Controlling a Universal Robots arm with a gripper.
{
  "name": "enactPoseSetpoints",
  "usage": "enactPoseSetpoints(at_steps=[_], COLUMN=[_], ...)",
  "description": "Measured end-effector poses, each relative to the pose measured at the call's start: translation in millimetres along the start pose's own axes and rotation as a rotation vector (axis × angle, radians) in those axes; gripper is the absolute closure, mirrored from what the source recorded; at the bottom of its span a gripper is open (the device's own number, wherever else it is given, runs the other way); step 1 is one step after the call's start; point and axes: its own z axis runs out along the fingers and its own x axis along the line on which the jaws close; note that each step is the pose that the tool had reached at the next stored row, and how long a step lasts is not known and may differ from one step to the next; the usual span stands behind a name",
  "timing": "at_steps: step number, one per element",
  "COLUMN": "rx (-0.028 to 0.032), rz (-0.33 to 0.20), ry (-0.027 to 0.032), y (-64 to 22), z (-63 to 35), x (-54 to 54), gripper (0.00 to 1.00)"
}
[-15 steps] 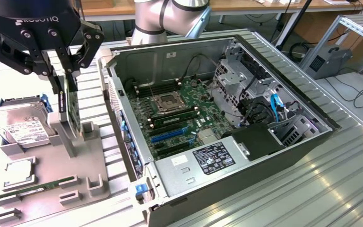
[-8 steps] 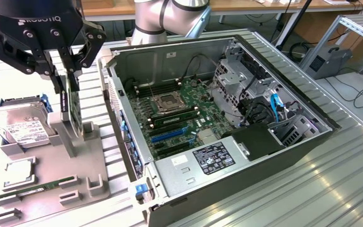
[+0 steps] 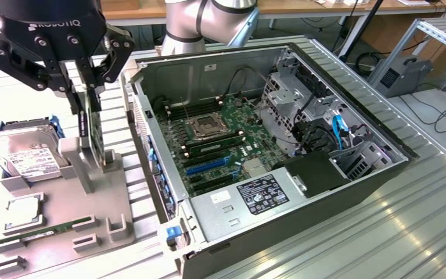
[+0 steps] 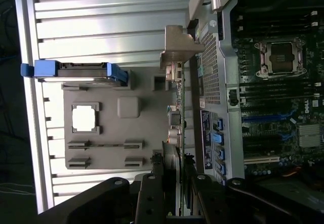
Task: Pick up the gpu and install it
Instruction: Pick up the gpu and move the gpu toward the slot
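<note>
The gpu (image 3: 93,136) stands on edge over the grey holder tray (image 3: 118,200), left of the open computer case (image 3: 316,183) in the exterior view. My gripper (image 3: 86,107) comes down from above and is shut on the card, one finger on each face. In the wrist view the gpu (image 4: 179,107) shows edge-on, its silver end bracket (image 4: 178,47) at the far end, with my gripper (image 4: 175,178) clamped on it. Whether the card's lower edge has left the tray's posts I cannot tell. Inside the case the motherboard (image 3: 223,139) lies exposed with a blue slot (image 3: 207,166).
On the tray sit a hard drive (image 3: 21,154) in a blue frame, a processor chip (image 3: 21,212) and a narrow green RAM stick (image 3: 33,235). The case's side wall (image 3: 149,145) rises close beside the tray. A drive cage (image 3: 289,102) and cables fill the case's far side.
</note>
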Motion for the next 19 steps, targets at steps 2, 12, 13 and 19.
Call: enactPoseSetpoints(at_steps=[2, 12, 13, 19], rx=[-0.0001, -0.0001, 0.0, 0.0], rz=[0.0, 0.0, 0.0, 0.0], ry=[0.0, 0.0, 0.0001, -0.0001], y=[0.0, 0.3, 0.3, 0.6], z=[0.1, 0.2, 0.2, 0.4], x=[-0.5, -3.9, -4.3, -8.7], gripper=[0.74, 0.74, 0.74, 0.74])
